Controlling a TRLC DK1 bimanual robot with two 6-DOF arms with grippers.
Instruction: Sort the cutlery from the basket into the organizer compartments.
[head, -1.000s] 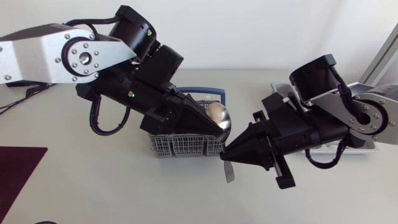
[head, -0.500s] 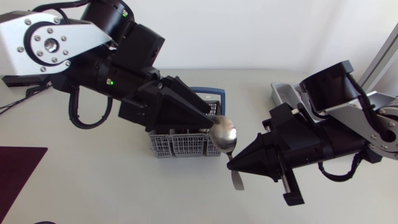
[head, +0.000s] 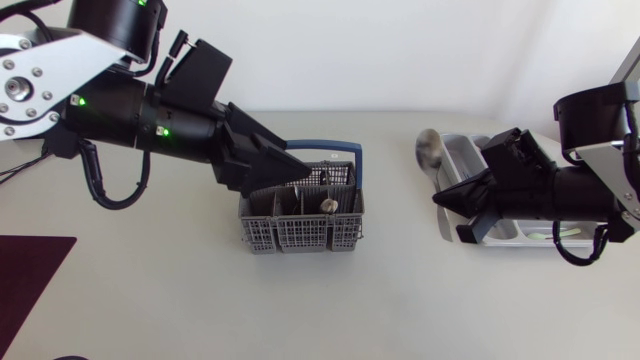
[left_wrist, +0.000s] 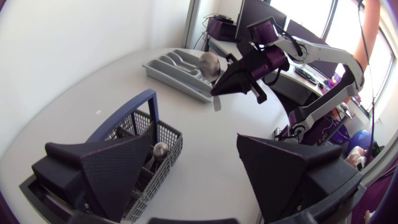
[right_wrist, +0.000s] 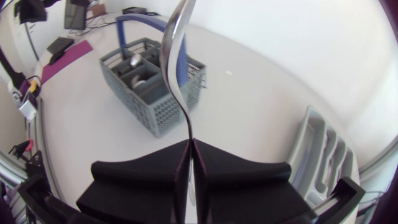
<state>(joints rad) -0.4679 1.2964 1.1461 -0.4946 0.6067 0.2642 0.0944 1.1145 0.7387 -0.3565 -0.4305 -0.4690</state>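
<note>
Your R gripper (right_wrist: 189, 144): fingers pinched tight on handle of shiny steel spoon (right_wrist: 174, 50), bowl ahead of tips, by end of grey plastic organizer tray (head: 462, 150). Your L gripper (left_wrist: 194, 142): fingers spread wide, empty, one finger over grey mesh basket w/ blue handle (head: 300, 235).

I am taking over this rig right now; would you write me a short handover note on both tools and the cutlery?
Left tool: open and empty, hovering over the basket.
Right tool: shut on the handle of a spoon, held in the air by the basket-side end of the organizer.
Done: that spoon is out of the basket, not yet set down.
Left: place it in a compartment, then sort what remains; at least one piece stands in the basket.
</note>
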